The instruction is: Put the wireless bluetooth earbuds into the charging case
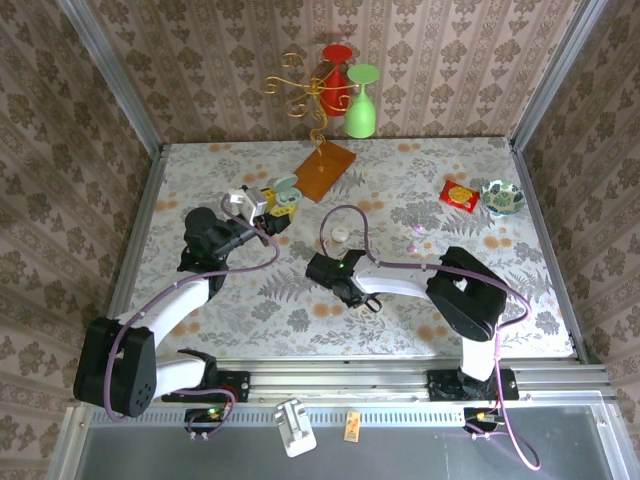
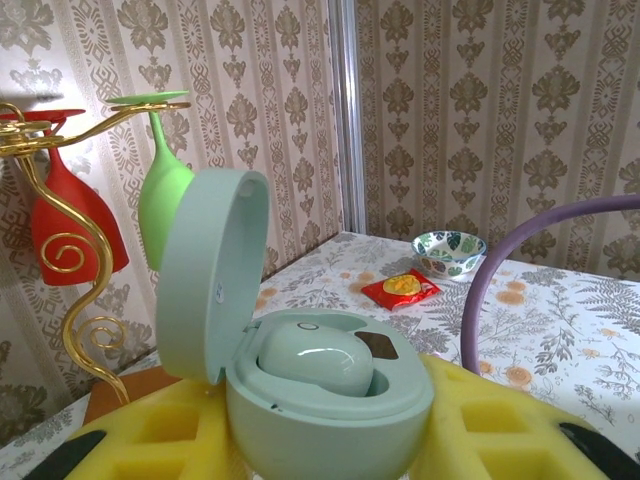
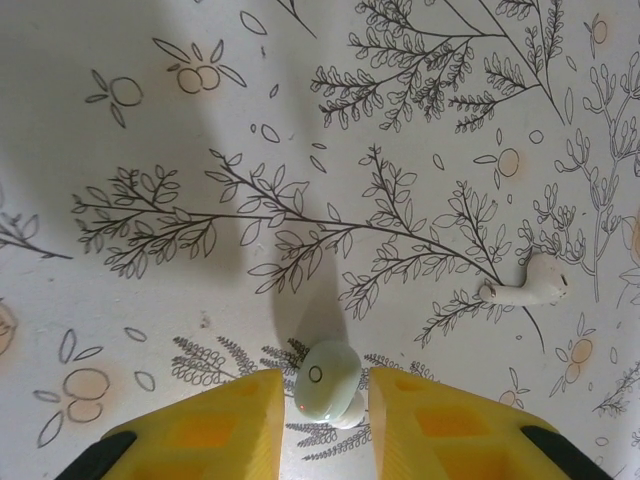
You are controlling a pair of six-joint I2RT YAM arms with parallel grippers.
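One charging case (image 2: 335, 405) and three earbuds are showing. The left gripper (image 1: 268, 203) is clamping the open charging case between its yellow pads, and one earbud (image 2: 315, 358) is sitting inside the charging case. A second earbud (image 3: 326, 378), mint, is lying on the table (image 3: 150, 250) to the right of the charging case, directly between the fingers of the right gripper (image 3: 327, 400). They are flanking it closely, though whether they are pressing it I cannot tell. A third earbud (image 3: 525, 288), white, is lying farther right of the charging case, well apart from those fingers.
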